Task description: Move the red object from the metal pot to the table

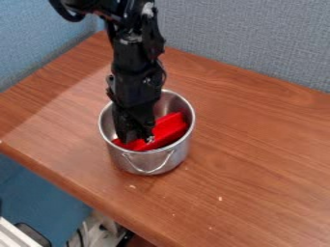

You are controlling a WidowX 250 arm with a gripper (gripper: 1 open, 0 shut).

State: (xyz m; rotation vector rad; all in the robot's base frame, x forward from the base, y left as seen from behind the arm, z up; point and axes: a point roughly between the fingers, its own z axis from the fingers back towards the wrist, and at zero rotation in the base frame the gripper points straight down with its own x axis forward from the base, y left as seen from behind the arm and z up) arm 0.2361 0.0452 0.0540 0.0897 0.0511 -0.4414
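The metal pot (pixel 165 154) stands on the table (pixel 258 154), near its front-left edge, with its wire handle hanging toward the front. The red object (pixel 172 125) lies inside the pot, tilted, its right end rising toward the pot's right rim. My black arm comes straight down from above, and my gripper (pixel 130 131) reaches into the left half of the pot, right at the red object. The fingertips are sunk among red and dark shapes, and they look drawn together on the red object's left part.
A blue wall backs the table at the left and rear. The table's front edge runs diagonally just below the pot, with the floor beyond it. Bare wood stretches to the right of the pot.
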